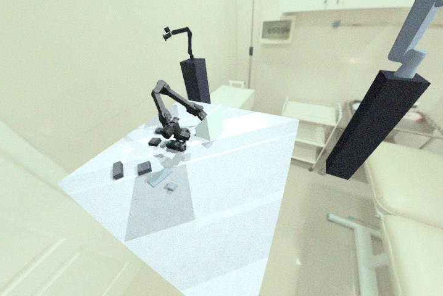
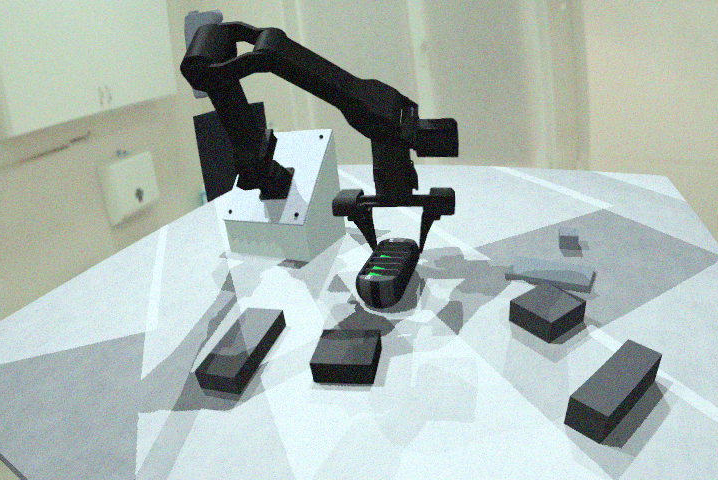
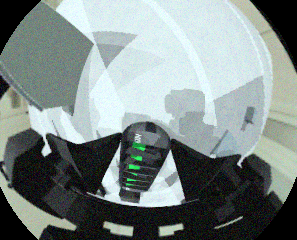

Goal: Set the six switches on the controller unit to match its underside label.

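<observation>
The dark grey controller unit (image 1: 176,149) (image 2: 387,272) (image 3: 146,164) is upright, its switch row facing up. Green shows on several of its rockers in the wrist view; which ends are pressed is too small to tell for each one. My gripper (image 2: 397,249) (image 3: 147,139) is shut on the unit, one finger on each long side, pointing down from above. The unit is at or just above the bench; I cannot tell whether it touches. Its underside label is hidden.
In the exterior view, dark blocks (image 2: 241,350) (image 2: 345,356) lie in front of the unit, and others (image 2: 547,313) (image 2: 615,390) lie right. A pale blue plate (image 2: 549,272) and small cube (image 2: 569,238) are further back. A white sloped box (image 2: 320,209) stands left, behind the unit.
</observation>
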{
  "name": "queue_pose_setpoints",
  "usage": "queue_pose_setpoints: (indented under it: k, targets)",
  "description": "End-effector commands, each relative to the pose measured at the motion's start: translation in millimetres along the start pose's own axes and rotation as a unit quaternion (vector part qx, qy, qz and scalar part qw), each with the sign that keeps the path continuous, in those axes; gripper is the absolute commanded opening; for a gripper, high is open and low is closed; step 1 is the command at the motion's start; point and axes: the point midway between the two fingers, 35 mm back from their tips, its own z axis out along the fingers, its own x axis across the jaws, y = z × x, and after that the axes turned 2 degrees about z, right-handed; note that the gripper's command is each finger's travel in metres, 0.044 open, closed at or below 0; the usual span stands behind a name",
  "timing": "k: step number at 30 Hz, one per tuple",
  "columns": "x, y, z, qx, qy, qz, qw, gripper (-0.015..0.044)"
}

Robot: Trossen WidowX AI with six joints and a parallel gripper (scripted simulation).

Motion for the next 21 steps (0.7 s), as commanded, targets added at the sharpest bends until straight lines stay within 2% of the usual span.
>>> queue_pose_setpoints:
  k: [1, 21]
  targets:
    - [-10.3, -4.7, -2.5, 0.005, -0.011, 0.008, 1.0, 0.0]
    - [-12.3, -5.3, -2.5, 0.005, -0.011, 0.008, 1.0, 0.0]
